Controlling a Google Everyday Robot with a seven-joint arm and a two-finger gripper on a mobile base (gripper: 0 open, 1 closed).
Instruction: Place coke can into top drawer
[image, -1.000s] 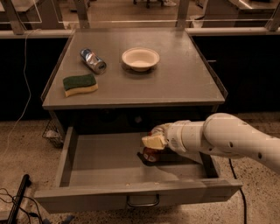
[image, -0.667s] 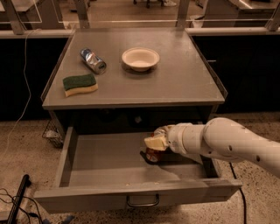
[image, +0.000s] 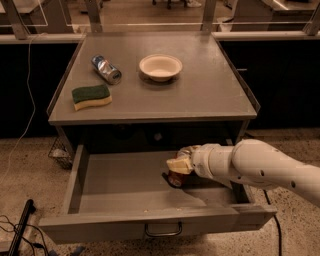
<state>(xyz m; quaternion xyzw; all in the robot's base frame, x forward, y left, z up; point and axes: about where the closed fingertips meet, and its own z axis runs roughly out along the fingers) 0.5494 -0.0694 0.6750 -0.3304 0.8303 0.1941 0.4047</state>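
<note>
Closest to us, the drawer (image: 125, 187) is pulled wide open, and its curved handle (image: 163, 231) sits on the front panel, nearer than the fingers (image: 179, 164) and a touch to their left. Here's the white arm (image: 260, 167), reaching in from the right over the drawer's right wall, and the gripper (image: 176, 170) is down inside, right of the middle. The pale fingers are opening at the top of the can (image: 175, 179). The can is directly under them, dark red, with its base at the drawer floor, though I can't quite tell whether it's touching. There's bare grey floor stretching away to the left of the fingers. Up and beyond them, on the cabinet top (image: 200, 97), there's a green-and-yellow sponge (image: 91, 96) far off to the fingers' left. Behind that, a silver can (image: 106, 69) is lying on its side. The white bowl (image: 160, 67) is almost straight back from the fingers, well apart from them.
</note>
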